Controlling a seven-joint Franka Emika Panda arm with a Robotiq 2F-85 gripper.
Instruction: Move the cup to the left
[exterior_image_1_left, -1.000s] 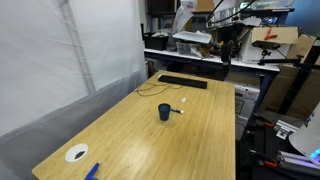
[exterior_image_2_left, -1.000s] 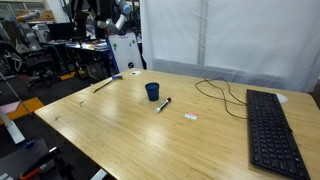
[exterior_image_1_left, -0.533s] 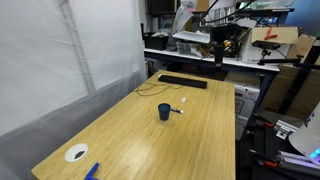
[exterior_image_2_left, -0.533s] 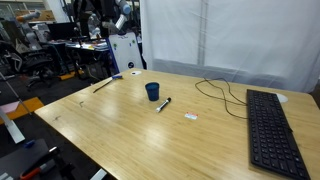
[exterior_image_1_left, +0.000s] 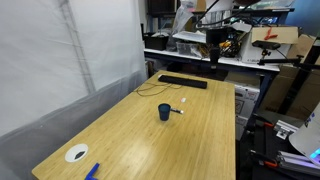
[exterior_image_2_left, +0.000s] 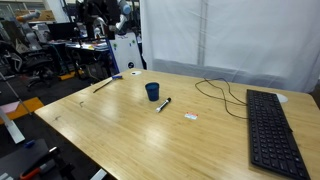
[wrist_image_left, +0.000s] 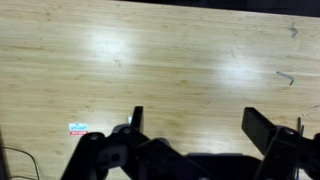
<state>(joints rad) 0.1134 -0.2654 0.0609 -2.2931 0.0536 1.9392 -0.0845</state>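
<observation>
The cup (exterior_image_1_left: 164, 112) is seen standing upright near the middle of the table (exterior_image_1_left: 120, 140), with a pen (exterior_image_1_left: 178, 110) lying just beside it; whether the two touch cannot be told. The gripper (exterior_image_1_left: 214, 60) is held high over the middle stretch of the table, on the robot's side, well apart from the cup. This height is probably kept so that the cup and the pen beside it are cleared on the way in. In the wrist view the gripper (wrist_image_left: 200, 125) is shown with its fingers spread apart and only bare wood between them; the cup is not caught there. The approach is judged not yet begun in earnest. Bare wood is left between the cup and both long edges, so room for a sideways shift is ample. The pen's side is the tighter one, and the pen could be pushed along. A white disc (exterior_image_1_left: 77, 154) and a blue object (exterior_image_1_left: 92, 171) are set at the short edge opposite the keyboard, near one corner and well out of the way.
</observation>
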